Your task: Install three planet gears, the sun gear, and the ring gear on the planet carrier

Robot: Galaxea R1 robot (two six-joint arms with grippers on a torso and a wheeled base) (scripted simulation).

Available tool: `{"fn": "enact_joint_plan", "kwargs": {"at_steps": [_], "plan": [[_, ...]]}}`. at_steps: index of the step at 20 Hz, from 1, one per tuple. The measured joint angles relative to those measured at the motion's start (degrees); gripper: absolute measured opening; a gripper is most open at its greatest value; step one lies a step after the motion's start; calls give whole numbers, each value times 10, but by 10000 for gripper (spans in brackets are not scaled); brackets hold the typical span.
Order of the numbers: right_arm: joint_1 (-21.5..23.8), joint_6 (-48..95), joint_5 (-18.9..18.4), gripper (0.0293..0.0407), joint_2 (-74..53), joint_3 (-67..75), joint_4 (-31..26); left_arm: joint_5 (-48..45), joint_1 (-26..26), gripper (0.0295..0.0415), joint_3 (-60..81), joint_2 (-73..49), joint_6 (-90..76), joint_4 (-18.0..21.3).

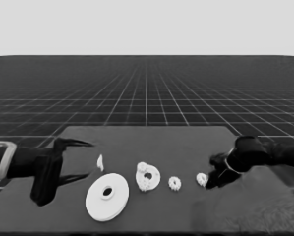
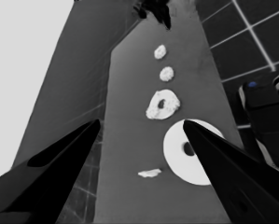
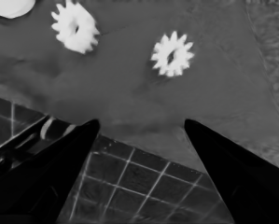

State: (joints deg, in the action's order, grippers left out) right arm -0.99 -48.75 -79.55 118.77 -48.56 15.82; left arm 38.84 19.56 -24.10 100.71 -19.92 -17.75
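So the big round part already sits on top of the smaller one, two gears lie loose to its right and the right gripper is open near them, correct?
Not quite. The head view shows the larger round part lying flat on the table beside the smaller round part, not on it. The rest holds: two loose gears lie to the right, and the right gripper is open near them.

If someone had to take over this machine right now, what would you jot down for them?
Left gripper: open, parked over the table's left end, holding nothing.
Right gripper: open, beside the rightmost small white toothed gear.
A second loose gear lies left of it.
Smaller white round part seems to carry gears already; count unclear.
Larger white round part lies apart, not yet installed.
Thin white piece untouched.
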Motion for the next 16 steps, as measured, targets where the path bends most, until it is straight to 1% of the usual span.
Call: {"fn": "enact_joint_plan", "kwargs": {"at_steps": [1,3,5,8,9,10,11,13,16], "plan": [[9,-42,-19,389,48,-96,-28,0,0,385,1,-1,-1,0],[12,-71,-37,385,97,-201,-54,-1,0,385,1,-1,-1,0],[12,-78,-43,385,117,-243,-62,-1,0,385,1,-1,-2,0],[12,-80,-46,385,127,-262,-65,-1,0,385,2,-2,-2,0],[-34,-74,-17,385,137,-285,-25,-1,0,385,2,-2,-2,0],[-67,-68,1,385,147,-305,-2,-1,0,385,2,-2,-2,0],[-84,-63,13,385,154,-321,10,-1,0,385,2,-2,-2,0],[-98,-58,24,385,162,-337,20,-1,0,385,2,-2,-2,0],[-104,-56,28,385,165,-344,24,-1,0,385,2,-2,-2,0]]}}
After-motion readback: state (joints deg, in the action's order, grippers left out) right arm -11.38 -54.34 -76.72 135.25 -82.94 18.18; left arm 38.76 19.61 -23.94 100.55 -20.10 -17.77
